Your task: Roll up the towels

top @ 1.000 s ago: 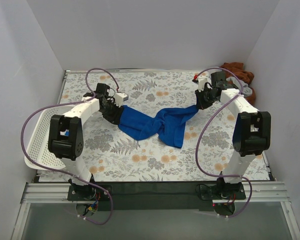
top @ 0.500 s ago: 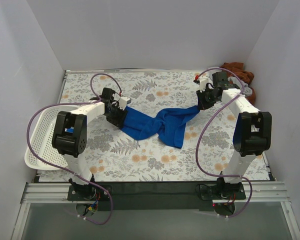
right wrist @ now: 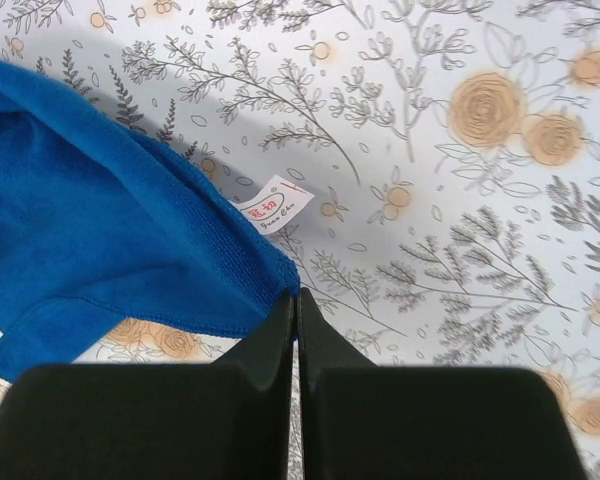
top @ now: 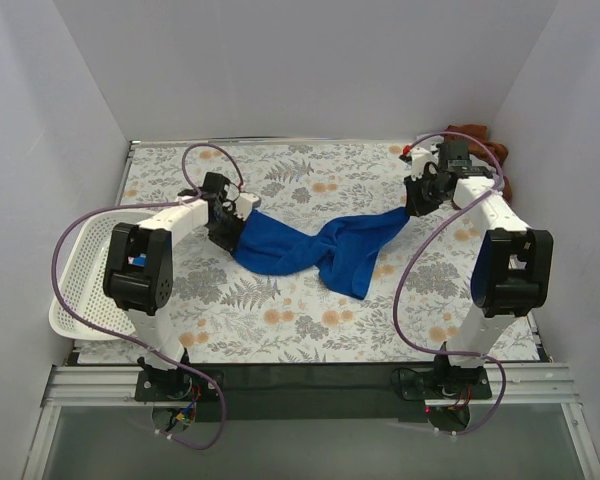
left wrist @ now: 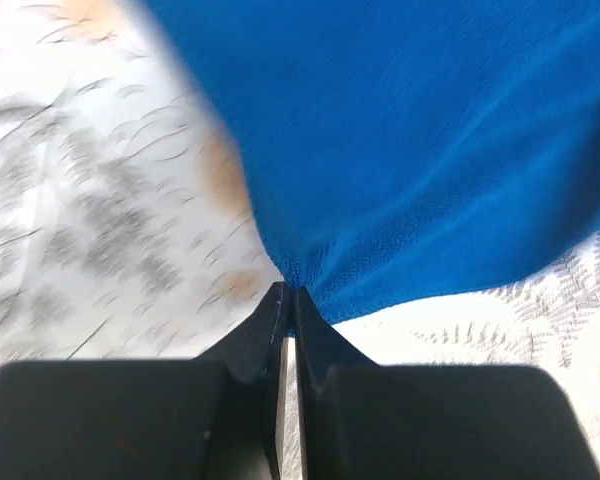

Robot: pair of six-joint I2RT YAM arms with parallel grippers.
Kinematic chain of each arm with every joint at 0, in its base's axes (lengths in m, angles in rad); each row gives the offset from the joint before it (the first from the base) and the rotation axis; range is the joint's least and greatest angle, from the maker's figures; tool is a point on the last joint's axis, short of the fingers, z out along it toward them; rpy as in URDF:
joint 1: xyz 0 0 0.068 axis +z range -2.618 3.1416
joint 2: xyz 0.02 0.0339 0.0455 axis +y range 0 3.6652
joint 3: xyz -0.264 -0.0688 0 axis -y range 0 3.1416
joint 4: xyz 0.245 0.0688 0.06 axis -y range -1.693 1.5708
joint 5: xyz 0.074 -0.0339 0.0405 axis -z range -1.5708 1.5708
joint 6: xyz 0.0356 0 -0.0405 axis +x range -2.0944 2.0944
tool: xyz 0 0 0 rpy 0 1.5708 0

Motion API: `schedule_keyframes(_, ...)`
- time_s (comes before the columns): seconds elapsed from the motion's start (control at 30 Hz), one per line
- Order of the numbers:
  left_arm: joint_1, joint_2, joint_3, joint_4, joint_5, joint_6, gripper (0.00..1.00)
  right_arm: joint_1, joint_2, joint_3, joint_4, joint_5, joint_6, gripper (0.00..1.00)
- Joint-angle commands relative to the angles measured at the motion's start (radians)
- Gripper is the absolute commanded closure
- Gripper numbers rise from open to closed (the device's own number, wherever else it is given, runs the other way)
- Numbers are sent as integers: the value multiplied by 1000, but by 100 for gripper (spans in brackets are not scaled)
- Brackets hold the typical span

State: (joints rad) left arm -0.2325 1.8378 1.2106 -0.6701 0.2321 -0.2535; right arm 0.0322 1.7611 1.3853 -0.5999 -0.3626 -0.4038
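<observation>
Top external view: a blue terry towel (top: pixel 315 245) is stretching across the floral surface (top: pixel 280 330) between the left tool (top: pixel 232 228) and the right tool (top: pixel 417 205); a white perforated basket (top: pixel 75 285) is sitting far left. Left wrist: closed jaws are pinching a towel corner. Right wrist: closed jaws are gripping the hem beside a white label (right wrist: pixel 273 208), its red writing unreadable.

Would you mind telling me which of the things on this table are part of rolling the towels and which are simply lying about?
Part of the job: blue towel, pinched at opposite ends by the left gripper and the right gripper; rust-brown towel heap in the far right corner, probably next.

Lying about: white mesh basket at the left edge; floral tablecloth.
</observation>
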Motion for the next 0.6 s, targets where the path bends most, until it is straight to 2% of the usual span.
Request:
schedule_keyframes(0.0,90,-40,186,-150,45,45,100,-23,-81,73,-14,-16,-18,99)
schedule_keyframes(0.17,168,-17,397,-279,151,68,100,-98,-129,130,-15,-39,-18,99)
schedule_keyframes(0.33,188,-51,529,-260,211,37,100,-135,-196,214,-11,-81,-15,99)
schedule_keyframes(0.47,203,-121,557,-226,191,23,100,-155,-258,250,-1,-81,-21,99)
schedule_keyframes(0.57,222,-192,493,-212,181,23,100,-163,-337,215,-3,-70,-52,99)
